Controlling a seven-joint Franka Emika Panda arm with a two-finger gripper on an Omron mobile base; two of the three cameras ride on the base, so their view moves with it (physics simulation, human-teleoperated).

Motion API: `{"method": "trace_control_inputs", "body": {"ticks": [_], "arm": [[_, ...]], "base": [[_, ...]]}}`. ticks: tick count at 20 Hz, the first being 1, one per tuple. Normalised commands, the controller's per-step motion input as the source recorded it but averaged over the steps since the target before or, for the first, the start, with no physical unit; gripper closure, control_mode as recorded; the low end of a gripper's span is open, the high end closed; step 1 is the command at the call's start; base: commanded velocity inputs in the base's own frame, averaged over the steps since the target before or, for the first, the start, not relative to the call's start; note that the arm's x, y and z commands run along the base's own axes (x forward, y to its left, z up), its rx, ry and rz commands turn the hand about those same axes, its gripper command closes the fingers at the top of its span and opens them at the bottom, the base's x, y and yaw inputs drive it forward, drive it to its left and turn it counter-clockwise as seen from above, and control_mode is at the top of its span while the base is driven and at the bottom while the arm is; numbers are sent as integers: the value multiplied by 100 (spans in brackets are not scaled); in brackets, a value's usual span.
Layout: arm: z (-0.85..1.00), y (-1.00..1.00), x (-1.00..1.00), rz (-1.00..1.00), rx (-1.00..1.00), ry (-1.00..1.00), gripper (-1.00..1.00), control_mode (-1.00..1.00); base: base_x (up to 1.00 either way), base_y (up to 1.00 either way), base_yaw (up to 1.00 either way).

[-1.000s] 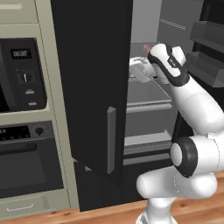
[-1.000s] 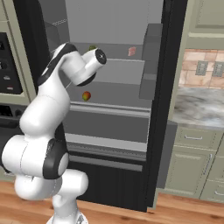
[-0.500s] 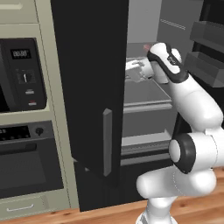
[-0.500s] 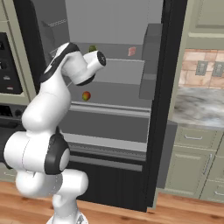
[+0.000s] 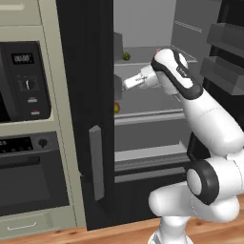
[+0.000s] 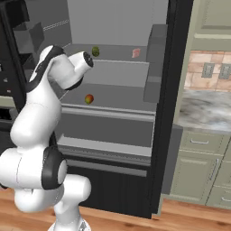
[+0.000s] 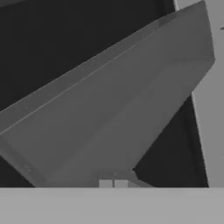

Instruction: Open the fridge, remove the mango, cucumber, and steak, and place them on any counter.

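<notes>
The fridge [image 6: 117,90] is standing open; the white arm is reaching inside, toward the left door. The mango [image 6: 89,99] is sitting on the middle shelf, the cucumber [image 6: 95,51] and steak [image 6: 136,53] above. The mango is probably firm, smooth and liable to roll: best gripped across its middle. The marbled bench [image 6: 205,115] is waiting to the right. I cannot tell whether the jaws are apart.

An open black fridge [image 6: 171,90] holds a dark green cucumber [image 6: 95,51] and pink steak [image 6: 136,53] on its upper shelf, a red-yellow mango [image 6: 89,99] below, beside a marbled counter [image 6: 205,115].
</notes>
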Motion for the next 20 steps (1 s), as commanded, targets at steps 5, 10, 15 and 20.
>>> {"method": "trace_control_inputs", "body": {"ticks": [5, 10, 15, 20], "arm": [[0, 100, -78, 8, -8, -36, 100, -100], [4, 100, -57, 2, -2, -37, 100, -100], [35, 3, -31, -7, -1, -16, 100, -100], [40, -83, -34, -25, 0, 12, 100, -100]], "base": [[0, 0, 0], [0, 0, 0], [0, 0, 0], [0, 0, 0]]}}
